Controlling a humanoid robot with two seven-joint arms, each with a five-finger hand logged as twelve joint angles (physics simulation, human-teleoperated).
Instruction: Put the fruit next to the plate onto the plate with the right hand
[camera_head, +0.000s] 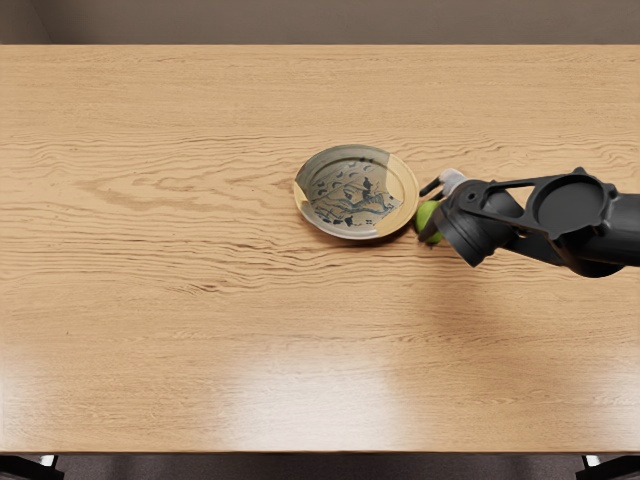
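As the black right hand covers most of a small round green fruit, whether it grips the fruit cannot be told. The fruit lies on the light wooden worktop, just beside the right rim of the round tan plate patterned in dark blue, not on it.
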